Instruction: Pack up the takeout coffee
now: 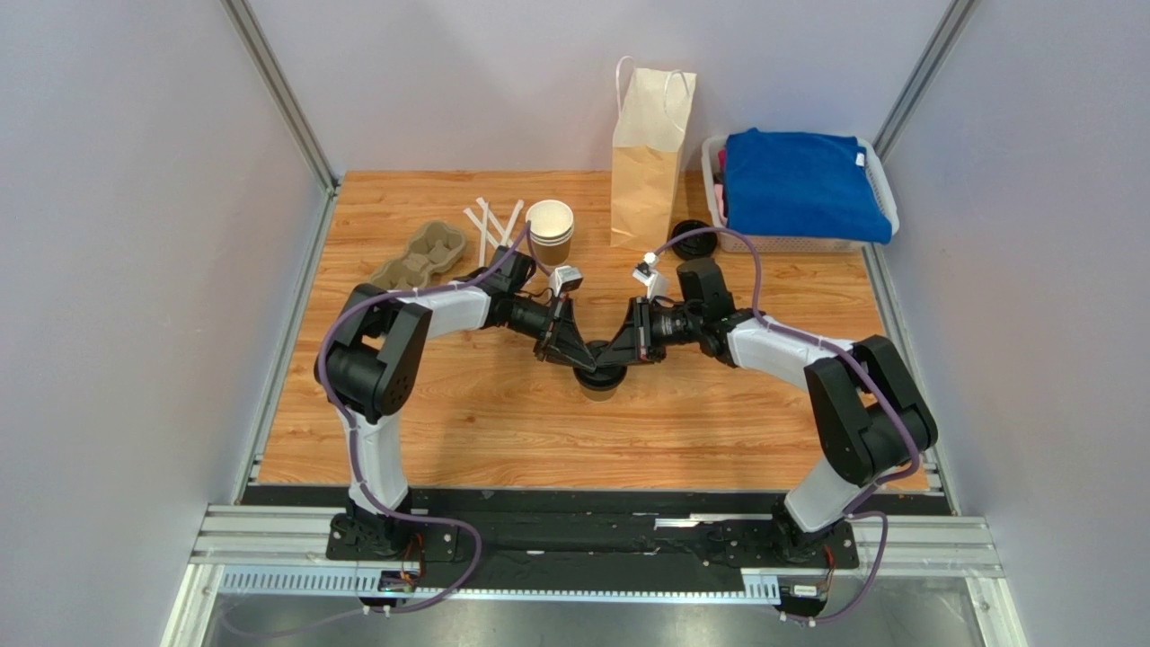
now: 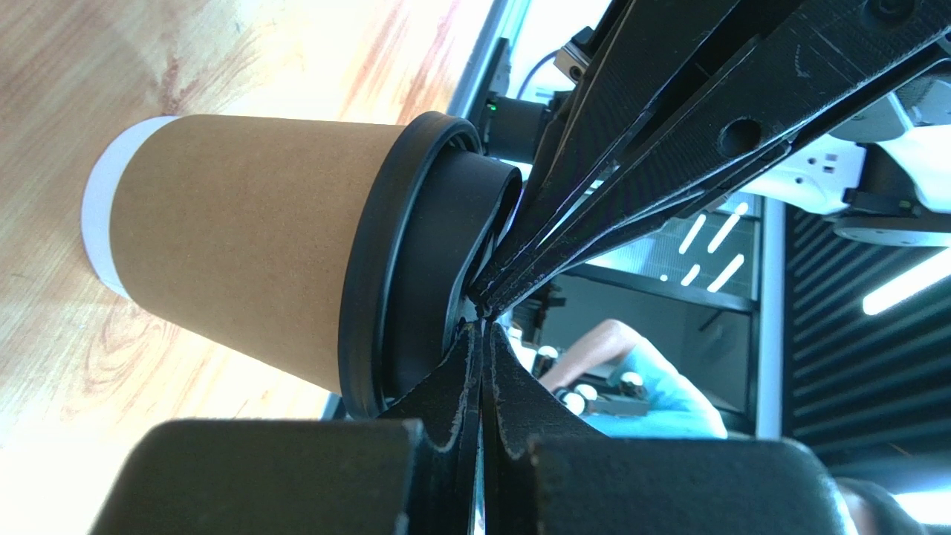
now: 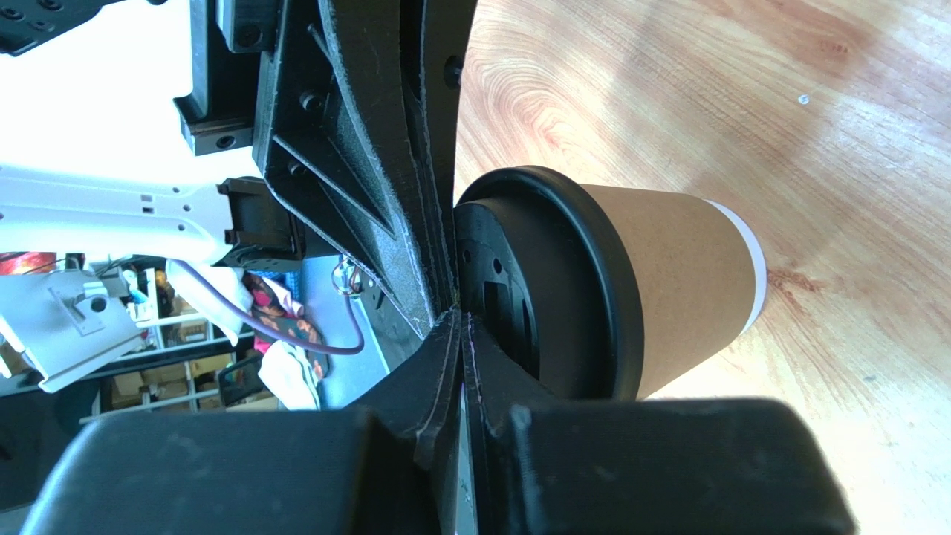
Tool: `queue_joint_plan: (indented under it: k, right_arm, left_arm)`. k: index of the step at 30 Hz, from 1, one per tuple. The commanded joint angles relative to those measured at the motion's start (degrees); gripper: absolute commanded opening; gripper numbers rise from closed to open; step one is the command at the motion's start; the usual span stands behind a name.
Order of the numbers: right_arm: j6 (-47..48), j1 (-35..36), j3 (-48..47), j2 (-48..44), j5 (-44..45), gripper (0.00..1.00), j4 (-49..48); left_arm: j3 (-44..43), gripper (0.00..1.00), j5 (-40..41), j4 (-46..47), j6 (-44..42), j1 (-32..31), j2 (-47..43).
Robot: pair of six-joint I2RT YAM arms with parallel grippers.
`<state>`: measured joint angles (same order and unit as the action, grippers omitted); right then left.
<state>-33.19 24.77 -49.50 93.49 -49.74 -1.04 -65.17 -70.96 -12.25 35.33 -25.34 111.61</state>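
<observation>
While both grippers meet from the sides at its lid, the takeout coffee (image 2: 246, 251) stands upright in the middle of the table (image 1: 459, 432), apart from the paper bag (image 1: 648, 148).
Left gripper (image 2: 482, 323) has its fingers together with nothing between them. Right gripper (image 3: 460, 321) looks the same, tips against the black lid (image 3: 558, 290). Probably light. The thin paper wall would dent if squeezed, and the slick lid could pop. Best hold is gently round the kraft sidewall under the rim.
</observation>
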Motion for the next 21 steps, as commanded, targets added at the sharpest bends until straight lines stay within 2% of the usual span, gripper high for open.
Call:
queue_joint_plan:
  k: [1,13,21]
  right_arm:
    - [3.66,-0.96,3.35,3.98,7.81,0.08,3.59]
    - [3.75,-0.96,3.70,5.03,7.11,0.07,2.71]
    - [2.70,-0.08,0.02,-0.41,3.51,0.11,3.85]
  left_arm:
    - [2.94,0.00,18.13,-1.28,-6.24,0.03,6.77]
    - [2.59,0.00,18.32,-0.94,-7.12,0.12,10.03]
    - [-2.77,0.03,11.38,3.11,-5.45,-1.46,1.34]
